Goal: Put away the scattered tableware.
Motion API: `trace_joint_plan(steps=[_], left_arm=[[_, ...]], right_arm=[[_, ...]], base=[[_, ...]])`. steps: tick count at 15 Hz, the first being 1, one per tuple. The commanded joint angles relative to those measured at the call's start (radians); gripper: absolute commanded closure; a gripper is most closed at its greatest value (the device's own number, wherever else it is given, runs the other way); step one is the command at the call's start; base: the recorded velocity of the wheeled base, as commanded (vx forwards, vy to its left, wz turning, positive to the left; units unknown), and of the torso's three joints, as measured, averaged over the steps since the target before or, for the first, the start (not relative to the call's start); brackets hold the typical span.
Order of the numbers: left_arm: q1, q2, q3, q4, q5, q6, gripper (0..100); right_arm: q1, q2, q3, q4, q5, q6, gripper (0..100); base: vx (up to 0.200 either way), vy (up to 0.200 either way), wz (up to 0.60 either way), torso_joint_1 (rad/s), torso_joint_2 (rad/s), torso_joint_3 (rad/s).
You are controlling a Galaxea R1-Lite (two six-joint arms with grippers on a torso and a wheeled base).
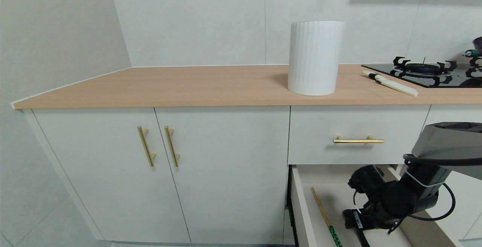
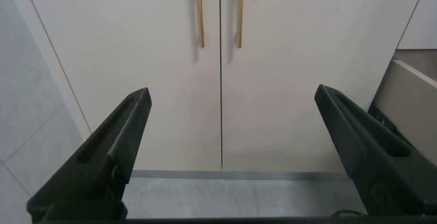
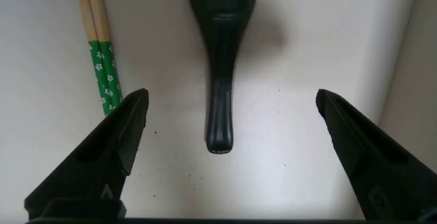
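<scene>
My left gripper (image 2: pixel 231 95) hangs wide open and empty before the white cupboard doors (image 2: pixel 293 67). To the right, in the open drawer (image 1: pixel 301 202), green-tipped chopsticks (image 3: pixel 99 46) lie just beside a black spoon (image 3: pixel 222 46). My right gripper (image 3: pixel 232 98) hovers over the spoon, spread wide and holding nothing. Up on the counter (image 1: pixel 188 85) lies a white utensil (image 1: pixel 391 83) beside the stove (image 1: pixel 421 74).
</scene>
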Motion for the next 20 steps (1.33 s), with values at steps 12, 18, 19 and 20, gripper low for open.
trace_joint_plan(steps=[12,18,19,20], left_arm=[[0.000,0.000,0.000,0.000,0.000,0.000,0],[0.000,0.000,0.000,0.000,0.000,0.000,0],[0.000,0.000,0.000,0.000,0.000,0.000,0],[0.000,0.000,0.000,0.000,0.000,0.000,0]], right_arm=[[0.079,-0.674,0.065,0.318,0.093,0.069,0],[0.123,-0.740,0.085,0.419,0.096,0.003,0],[0.123,-0.763,0.106,0.442,0.115,-0.071,0],[0.125,-0.783,0.119,0.467,0.141,-0.110,0]], base=[[-0.033,0.000,0.00,0.000,0.00,0.000],[-0.200,0.000,0.00,0.003,0.00,0.002],[0.000,0.000,0.00,0.000,0.00,0.000],[0.000,0.000,0.00,0.000,0.00,0.000]])
